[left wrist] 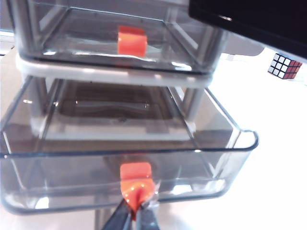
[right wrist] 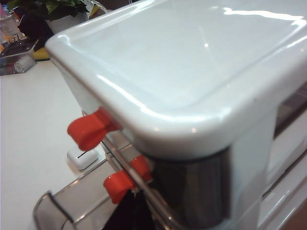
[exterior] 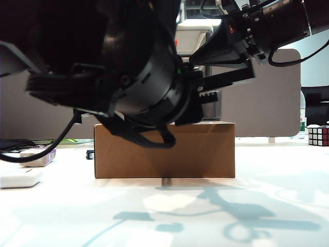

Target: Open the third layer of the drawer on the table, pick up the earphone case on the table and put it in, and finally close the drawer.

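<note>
Left hand (left wrist: 136, 211) clamps third layer (left wrist: 225, 158) handle; right hand seemingly above drawer (right wrist: 192, 72), grip unclear.

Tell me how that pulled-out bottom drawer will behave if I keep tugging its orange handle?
The third layer looks thin, clear and empty, so probably light and easy to slide. The left gripper, shut on the small handle, could slip off the glossy tab. The drawer itself seems light; it may shift.

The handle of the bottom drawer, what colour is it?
Red-orange handle, clearest in the left wrist view.
</note>
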Robot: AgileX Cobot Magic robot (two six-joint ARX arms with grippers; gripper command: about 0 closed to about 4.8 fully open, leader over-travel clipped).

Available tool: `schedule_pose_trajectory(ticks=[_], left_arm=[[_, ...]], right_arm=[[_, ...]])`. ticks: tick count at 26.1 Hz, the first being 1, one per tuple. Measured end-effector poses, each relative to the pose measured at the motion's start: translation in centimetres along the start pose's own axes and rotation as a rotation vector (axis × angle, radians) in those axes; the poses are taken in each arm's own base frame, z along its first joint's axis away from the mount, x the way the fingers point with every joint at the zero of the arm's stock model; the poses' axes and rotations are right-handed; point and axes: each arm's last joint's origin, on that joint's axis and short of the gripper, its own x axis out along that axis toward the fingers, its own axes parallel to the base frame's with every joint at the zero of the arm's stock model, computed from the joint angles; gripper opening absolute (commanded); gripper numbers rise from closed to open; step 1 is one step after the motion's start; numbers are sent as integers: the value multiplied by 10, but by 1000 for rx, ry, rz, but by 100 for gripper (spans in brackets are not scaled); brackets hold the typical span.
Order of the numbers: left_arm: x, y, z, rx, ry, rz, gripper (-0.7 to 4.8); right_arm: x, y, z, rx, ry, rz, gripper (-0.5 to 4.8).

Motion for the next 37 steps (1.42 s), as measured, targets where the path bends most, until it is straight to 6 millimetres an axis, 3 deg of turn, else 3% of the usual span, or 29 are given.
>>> schedule_pose_trajectory(ticks=[9,13,20,23,26,30,35,37], left_arm=[[-11,-4,-2,8,-12,24,6],[-19,-5,2,10,-7,0,134],[-46,-2,19,11,15,-105,153],[-77,10,41,134,70,-161,153],[-85,49,85,170,96,-90,152],[-80,99,112,166,149,6,143],[-72,153,139,101,212,-5,53],[-68,171,145,134,240,-7,48]], right_arm=[[0,0,0,0,0,0,-2],[0,0,0,0,-1,0,-2],[0,0,0,0,0,1,-2],[0,0,0,3,4,12,-2],[0,1,-2,12,21,34,-1],[0,1,-3,16,28,53,-1],[0,1,-3,16,28,57,-2],[0,1,-3,16,28,57,-1]])
